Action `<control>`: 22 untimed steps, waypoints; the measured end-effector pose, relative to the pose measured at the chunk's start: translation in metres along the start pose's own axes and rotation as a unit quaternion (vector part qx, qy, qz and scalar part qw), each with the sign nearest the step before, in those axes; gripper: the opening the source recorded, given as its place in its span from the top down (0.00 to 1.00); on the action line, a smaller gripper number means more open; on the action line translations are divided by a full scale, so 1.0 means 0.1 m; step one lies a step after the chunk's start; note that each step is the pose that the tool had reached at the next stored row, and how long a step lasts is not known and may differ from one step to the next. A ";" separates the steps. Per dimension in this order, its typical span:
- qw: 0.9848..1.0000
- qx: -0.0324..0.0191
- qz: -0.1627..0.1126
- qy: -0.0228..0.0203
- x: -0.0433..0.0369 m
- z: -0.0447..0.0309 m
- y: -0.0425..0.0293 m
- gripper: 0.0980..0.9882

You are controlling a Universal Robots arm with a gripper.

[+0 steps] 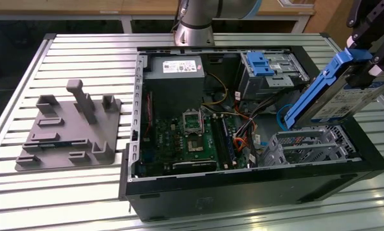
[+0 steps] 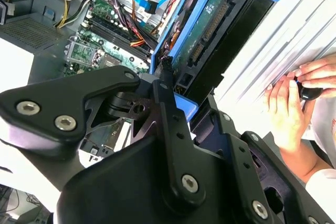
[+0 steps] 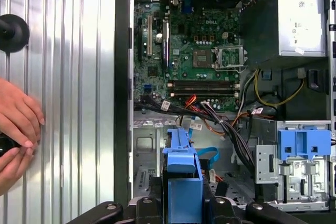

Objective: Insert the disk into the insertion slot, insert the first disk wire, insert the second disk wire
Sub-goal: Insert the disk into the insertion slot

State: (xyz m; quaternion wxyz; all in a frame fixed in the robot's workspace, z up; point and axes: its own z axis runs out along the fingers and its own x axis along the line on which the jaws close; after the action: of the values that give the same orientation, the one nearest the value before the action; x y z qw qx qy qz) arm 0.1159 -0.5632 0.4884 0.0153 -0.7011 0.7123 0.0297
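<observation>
The disk [image 1: 336, 96], a silver drive with a white label in a bright blue carrier, hangs steeply tilted over the case's corner at the exterior view's right. My gripper [image 1: 364, 67] is shut on its upper end. Its lower end hovers just above the insertion slot [image 1: 307, 147], a silver perforated cage, without entering it. In the second wrist view a black finger [image 2: 164, 80] presses the blue carrier [image 2: 181, 30]. The first wrist view looks down the carrier [image 3: 182, 174] toward the cage [image 3: 147, 148]. A loose blue flat cable [image 1: 282, 114] and coloured wires [image 1: 245, 138] lie beside the cage.
The open computer case [image 1: 243, 185] lies on a slatted metal table [image 1: 63, 192]. A taller bay with a blue latch [image 1: 261, 63] stands behind the cage. A grey fixture [image 1: 70, 130] sits at the exterior view's left. A person's hands [image 3: 16, 124] rest on the table beside the case.
</observation>
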 end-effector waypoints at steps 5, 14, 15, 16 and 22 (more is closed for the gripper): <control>1.000 0.000 0.000 0.000 0.000 0.031 -0.014 0.70; 1.000 0.000 0.000 0.000 0.005 0.090 -0.020 0.70; 1.000 0.000 0.000 0.000 0.005 0.095 -0.020 0.70; 1.000 0.000 0.000 0.000 0.006 0.101 -0.020 0.70; 1.000 0.000 0.000 0.000 0.007 0.131 -0.021 0.70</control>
State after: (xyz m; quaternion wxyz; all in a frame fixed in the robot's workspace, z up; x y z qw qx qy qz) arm 0.1178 -0.5631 0.4753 0.0153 -0.7013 0.7121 0.0296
